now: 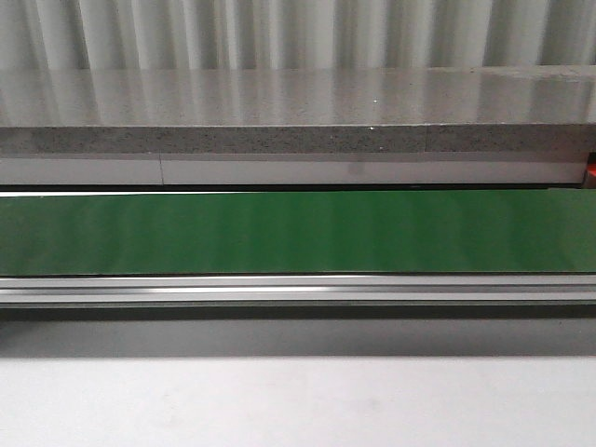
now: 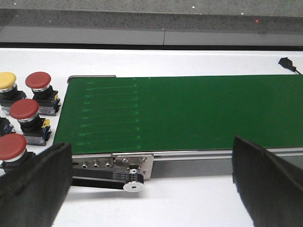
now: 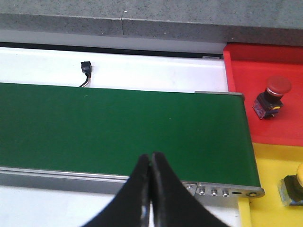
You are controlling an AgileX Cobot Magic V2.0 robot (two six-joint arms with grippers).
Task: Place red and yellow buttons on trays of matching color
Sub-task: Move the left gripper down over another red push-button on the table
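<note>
A green conveyor belt point(image 1: 298, 233) spans the white tabletop point(image 1: 298, 400). At its right end lie a red tray point(image 3: 265, 90) holding one red button point(image 3: 272, 97) and, nearer, a yellow tray point(image 3: 277, 179) with a yellow-capped button point(image 3: 294, 188). Off the left end stand three red buttons point(image 2: 27, 113) and one yellow button point(image 2: 7, 85). The left gripper point(image 2: 151, 184) has its fingers wide and empty; the right gripper point(image 3: 150, 189) fingers are pressed together.

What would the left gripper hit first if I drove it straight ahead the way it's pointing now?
Probably the green conveyor belt: the open left gripper faces its bare near end. The red buttons sit off to one side. Depth is unclear.
</note>
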